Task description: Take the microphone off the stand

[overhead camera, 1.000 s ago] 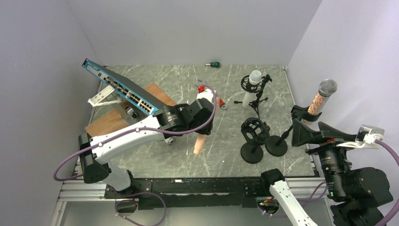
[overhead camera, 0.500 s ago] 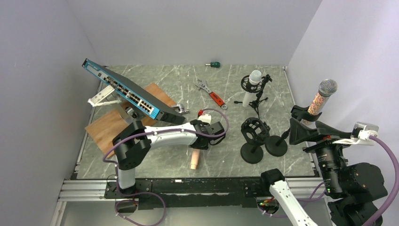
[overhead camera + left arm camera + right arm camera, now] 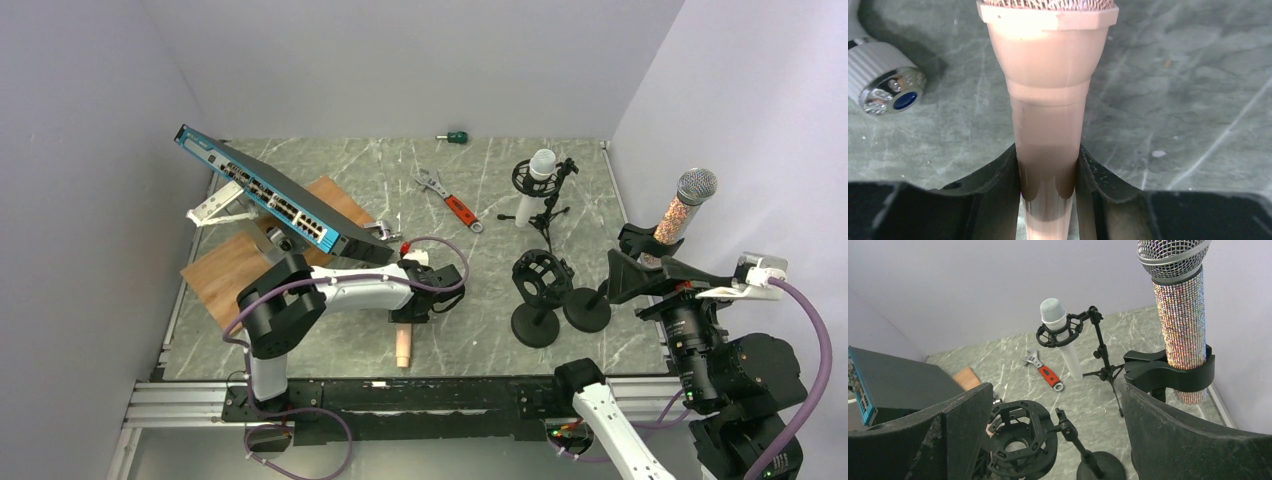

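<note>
**Microphone (image 3: 1048,90), peach-pink and tapered, ready to set down**

Its narrow handle is clamped in the left jaws, low over the grey marbled tabletop (image 3: 480,345) (touching or not, unclear). Best laid flat before release, lest it roll. Right jaws gape wide, empty. No brand or lettering is legible.

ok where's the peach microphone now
The peach microphone is left of centre near the table's front edge in the top view, clamped in the left gripper, left of the empty shock-mount stand.
</note>
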